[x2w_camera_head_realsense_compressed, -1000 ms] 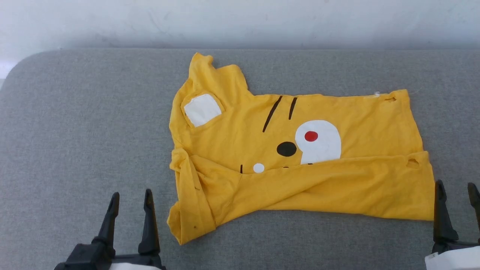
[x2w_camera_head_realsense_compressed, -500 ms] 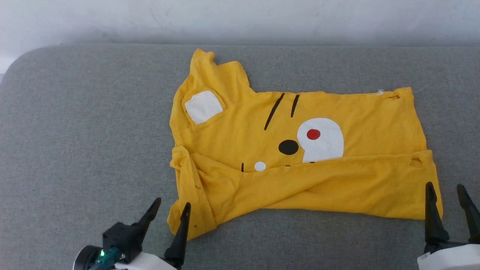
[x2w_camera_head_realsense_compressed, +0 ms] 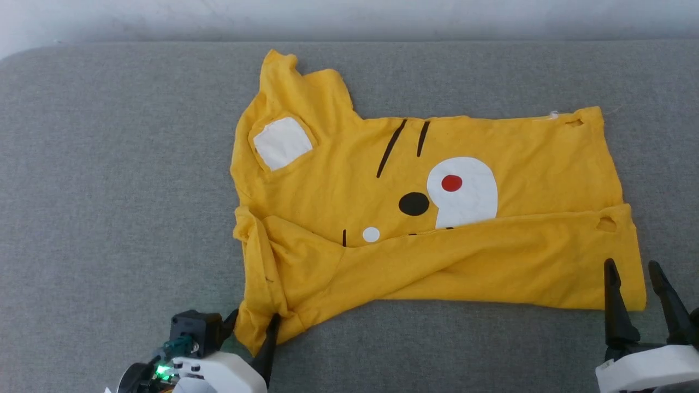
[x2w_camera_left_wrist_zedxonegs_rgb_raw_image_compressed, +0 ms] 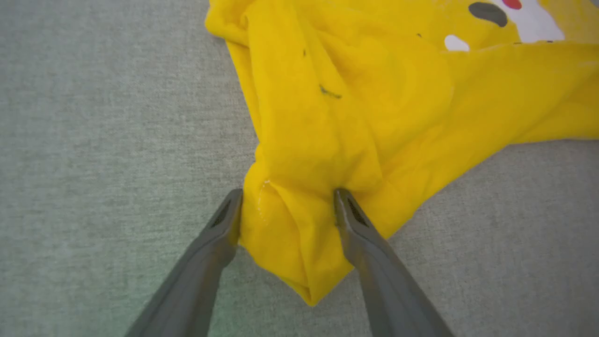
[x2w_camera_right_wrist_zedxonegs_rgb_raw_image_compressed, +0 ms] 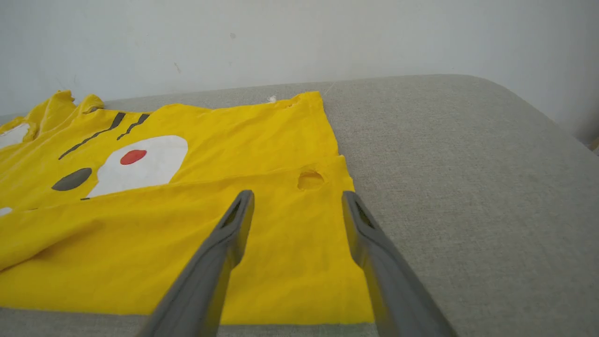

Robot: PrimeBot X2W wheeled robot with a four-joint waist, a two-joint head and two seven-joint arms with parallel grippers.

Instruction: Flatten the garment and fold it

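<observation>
Grey tabletop [x2w_camera_head_realsense_compressed: 109, 164]: left end effector [x2w_camera_left_wrist_zedxonegs_rgb_raw_image_compressed: 288, 196] straddles shirt's [x2w_camera_head_realsense_compressed: 349, 147] bunched corner, right end effector [x2w_camera_right_wrist_zedxonegs_rgb_raw_image_compressed: 297, 194] over hem, both spread. Pinching stacked layers could drag creases.

surface: grey woven-fabric cushioned bench [x2w_camera_head_realsense_compressed: 109, 164], rounded upper-left corner, spans whole frame | lying on it: bright-yellow tiger-face t-shirt [x2w_camera_head_realsense_compressed: 535, 158], centre to right of frame, lower edge folded up over print, left end bunched

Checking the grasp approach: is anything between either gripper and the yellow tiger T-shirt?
Nothing visible. The left gripper, open, straddles the bunched near-left corner of the T-shirt; the right gripper, open, sits over its near-right corner. Around them lies grey cushion.
</observation>
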